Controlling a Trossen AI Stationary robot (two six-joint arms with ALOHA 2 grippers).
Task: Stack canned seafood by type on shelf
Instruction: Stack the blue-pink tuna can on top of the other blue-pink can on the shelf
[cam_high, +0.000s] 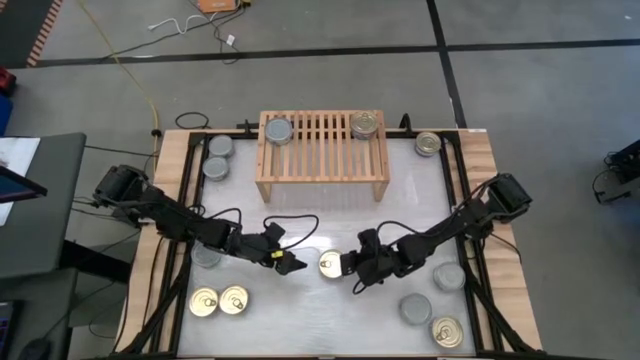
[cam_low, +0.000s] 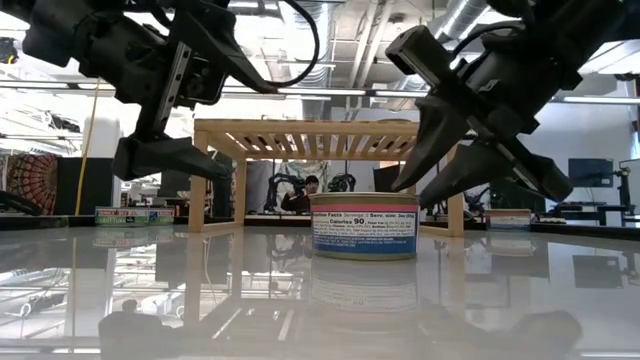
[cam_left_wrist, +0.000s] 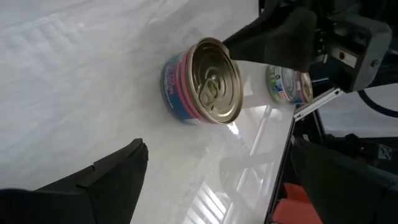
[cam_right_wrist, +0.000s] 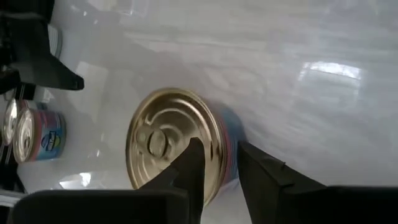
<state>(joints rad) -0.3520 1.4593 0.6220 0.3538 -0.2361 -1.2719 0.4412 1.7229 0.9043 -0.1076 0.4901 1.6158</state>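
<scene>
1. The shelf (cam_high: 322, 148) is being occupied at the table's far side — one tin is being carried at each end of its slatted top
2. A gold-topped can (cam_high: 331, 264) is being flanked mid-table — the right gripper (cam_high: 352, 267) is held nearly closed at its edge, the left gripper (cam_high: 288, 262) parted just beside it

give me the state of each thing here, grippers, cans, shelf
left gripper: open, empty, left of the centre can
right gripper: nearly closed, at the centre can
centre gold-top can: upright on the table, not lifted
shelf: upright, one can at each end of its top
silver-top can: on the shelf, left end
gold-top can: on the shelf, right end
</scene>
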